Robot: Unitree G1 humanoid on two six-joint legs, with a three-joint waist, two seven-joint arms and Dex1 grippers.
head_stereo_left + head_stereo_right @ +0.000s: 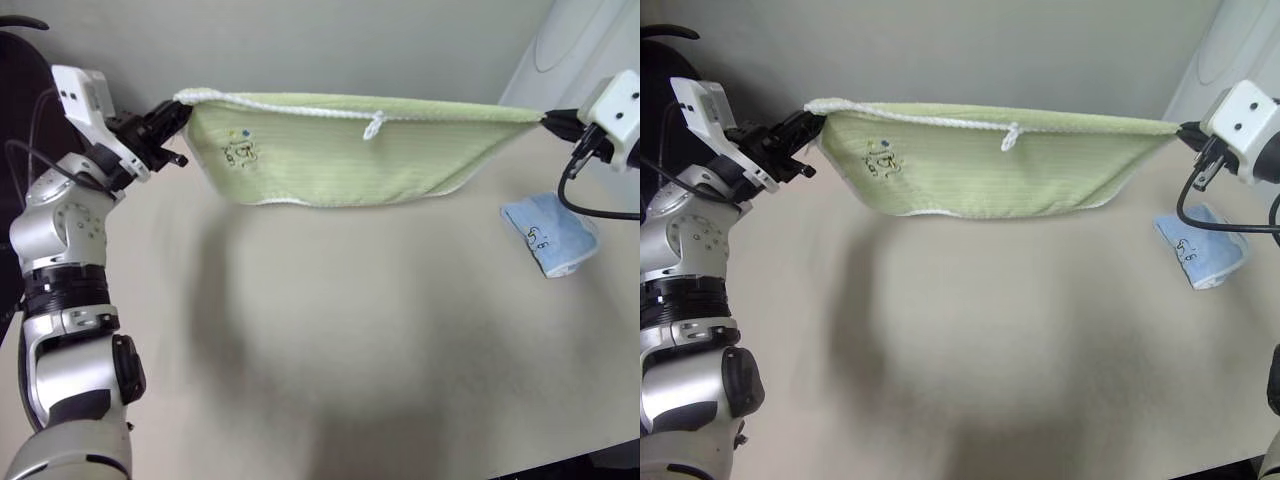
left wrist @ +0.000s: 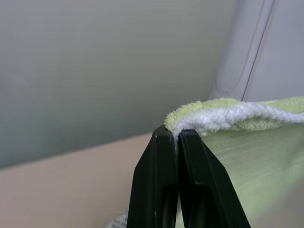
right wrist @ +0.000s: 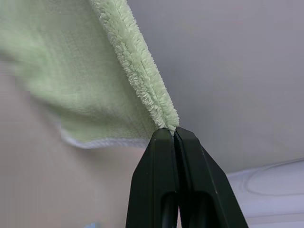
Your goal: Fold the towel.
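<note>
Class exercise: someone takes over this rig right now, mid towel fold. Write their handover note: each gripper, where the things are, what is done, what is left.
Left gripper: shut on one top corner of the towel.
Right gripper: shut on the opposite top corner.
Towel: stretched between both grippers, hanging above the table, doubled over.
Blue cloth: lying on the table below the right gripper, not part of the job.
Done: towel gripped and raised.
Left: lay it down, finish folding, release.
</note>
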